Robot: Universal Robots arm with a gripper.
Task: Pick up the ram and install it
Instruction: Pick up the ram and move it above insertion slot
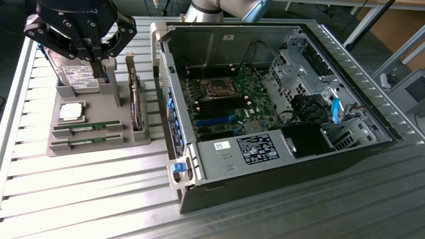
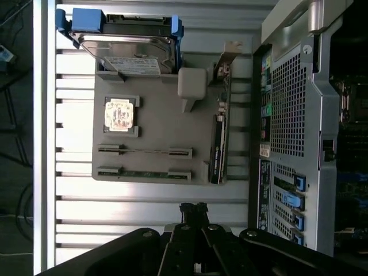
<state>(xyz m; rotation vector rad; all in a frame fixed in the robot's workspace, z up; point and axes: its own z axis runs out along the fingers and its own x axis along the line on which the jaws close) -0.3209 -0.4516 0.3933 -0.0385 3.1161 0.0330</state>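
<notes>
Two identical long green ram sticks lie side by side in slots of a grey holder (image 1: 99, 112) on the table, one (image 1: 86, 127) (image 2: 144, 151) closer to the holder's middle and the other (image 1: 85, 142) (image 2: 144, 173) at its edge. I cannot tell which one is the task's ram. My gripper (image 1: 98, 59) (image 2: 194, 209) hangs high above the holder's near end, where both sticks are. Its fingers are shut with nothing between them.
The holder (image 2: 155, 123) also carries a processor chip (image 1: 71, 111) (image 2: 120, 112), the hard drive (image 2: 127, 49) and an upright card with a metal bracket (image 1: 137, 102) (image 2: 217, 149). At the exterior view's right stands the open computer case (image 1: 371, 99) with its motherboard (image 1: 222, 102). The table is slatted metal (image 1: 86, 189).
</notes>
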